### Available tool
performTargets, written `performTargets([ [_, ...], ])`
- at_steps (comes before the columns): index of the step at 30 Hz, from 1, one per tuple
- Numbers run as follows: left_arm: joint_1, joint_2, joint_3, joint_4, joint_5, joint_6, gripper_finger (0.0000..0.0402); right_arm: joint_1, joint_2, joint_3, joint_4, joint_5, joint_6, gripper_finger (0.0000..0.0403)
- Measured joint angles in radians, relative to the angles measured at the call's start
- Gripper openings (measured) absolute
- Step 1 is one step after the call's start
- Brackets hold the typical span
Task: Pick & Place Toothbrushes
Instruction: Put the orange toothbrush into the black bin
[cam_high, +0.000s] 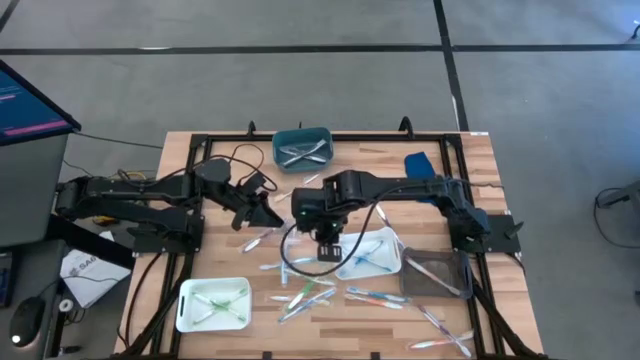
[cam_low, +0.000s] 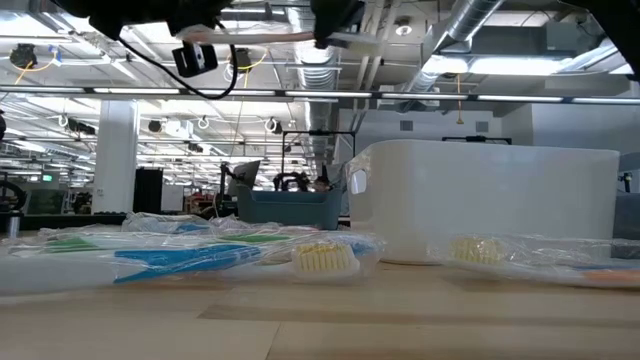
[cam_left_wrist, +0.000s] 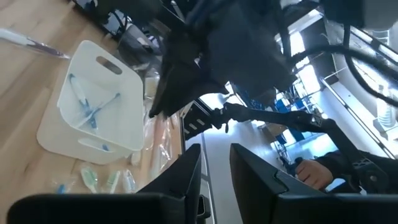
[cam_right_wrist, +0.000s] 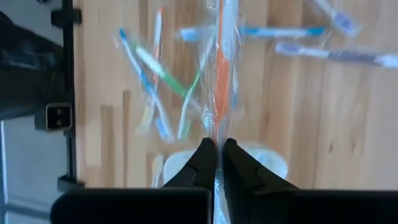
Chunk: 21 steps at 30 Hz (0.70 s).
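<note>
Many wrapped toothbrushes (cam_high: 310, 292) lie loose on the wooden table, and others lie in the foreground of the low view (cam_low: 200, 255). My right gripper (cam_high: 325, 245) hangs over the table's middle, pointing steeply down, shut on a clear-wrapped orange toothbrush (cam_right_wrist: 219, 68). My left gripper (cam_high: 262, 212) hovers to its left, held about level. Its fingers (cam_left_wrist: 186, 171) stand apart with nothing between them. A white tray (cam_high: 372, 255) with blue toothbrushes sits beside my right gripper. My right gripper pinches the wrapped orange toothbrush (cam_right_wrist: 216, 132) between its two fingertips, coming from above. The toothbrush lies crosswise to the fingers, about level, and sticks out to both sides of them, clear of the table.
A teal bin (cam_high: 303, 147) with toothbrushes stands at the far edge. A white tray (cam_high: 213, 303) with green ones sits near left, and a clear tray (cam_high: 435, 275) sits right of the middle one. A blue object (cam_high: 420, 162) lies far right. Cables (cam_high: 240, 165) trail near my left arm.
</note>
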Motion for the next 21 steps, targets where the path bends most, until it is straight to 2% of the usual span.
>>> performTargets([
  [15,-0.001,0.002,0.0,0.018,-0.1,0.015,0.008,0.104,-0.064,0.002,-0.092,0.148,0.128,0.0004],
  [21,-0.003,0.002,0.0,0.03,-0.17,-0.013,0.008,0.165,-0.108,-0.001,-0.149,0.225,0.16,0.0004],
])
